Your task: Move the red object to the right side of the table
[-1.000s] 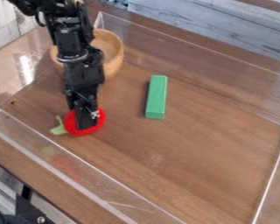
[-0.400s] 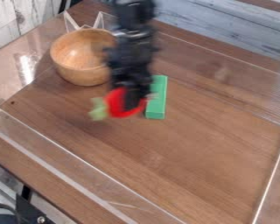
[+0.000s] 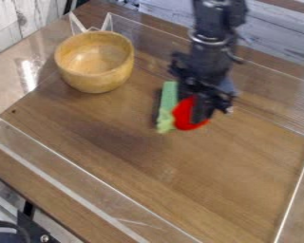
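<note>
Black arm (image 3: 216, 38) (blocky segments), dark gripper (image 3: 203, 106).

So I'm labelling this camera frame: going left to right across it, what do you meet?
Wooden bowl → green block → red object, carried in the shut gripper. Block and fruit partly overlap, but the block's visible part lies left.

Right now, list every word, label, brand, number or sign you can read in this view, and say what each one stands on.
None: no readable text anywhere.
The red object, the green block, the wooden bowl, the table and the claw show no lettering; the arm is motion-blurred.
</note>
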Controlling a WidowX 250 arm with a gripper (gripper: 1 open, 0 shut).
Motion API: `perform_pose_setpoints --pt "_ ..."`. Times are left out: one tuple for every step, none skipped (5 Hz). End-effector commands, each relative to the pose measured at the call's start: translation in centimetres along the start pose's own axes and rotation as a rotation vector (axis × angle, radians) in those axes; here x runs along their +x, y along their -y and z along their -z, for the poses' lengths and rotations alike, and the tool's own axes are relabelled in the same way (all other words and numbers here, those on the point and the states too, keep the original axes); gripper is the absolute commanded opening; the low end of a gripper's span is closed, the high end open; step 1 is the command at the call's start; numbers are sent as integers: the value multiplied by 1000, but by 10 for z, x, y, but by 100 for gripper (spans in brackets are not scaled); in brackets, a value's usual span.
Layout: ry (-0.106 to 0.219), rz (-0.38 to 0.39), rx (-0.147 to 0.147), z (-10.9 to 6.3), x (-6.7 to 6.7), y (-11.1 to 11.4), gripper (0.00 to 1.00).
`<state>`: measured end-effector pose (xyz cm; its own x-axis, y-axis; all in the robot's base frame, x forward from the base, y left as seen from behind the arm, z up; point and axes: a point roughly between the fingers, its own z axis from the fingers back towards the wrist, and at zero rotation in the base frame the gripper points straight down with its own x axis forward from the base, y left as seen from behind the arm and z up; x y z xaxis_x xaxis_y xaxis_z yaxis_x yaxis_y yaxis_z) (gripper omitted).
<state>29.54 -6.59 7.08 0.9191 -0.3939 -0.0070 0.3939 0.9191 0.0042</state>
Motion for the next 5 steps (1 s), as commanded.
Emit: perform_pose_setpoints --pt "84 -4 33 -15 19 13 0" --pt "110 130 24 3 34 12 0" --pt "142 251 29 21 49 9 0" --pt "163 326 33 35 59 7 0" --pt "154 276 50 32 48 10 0"
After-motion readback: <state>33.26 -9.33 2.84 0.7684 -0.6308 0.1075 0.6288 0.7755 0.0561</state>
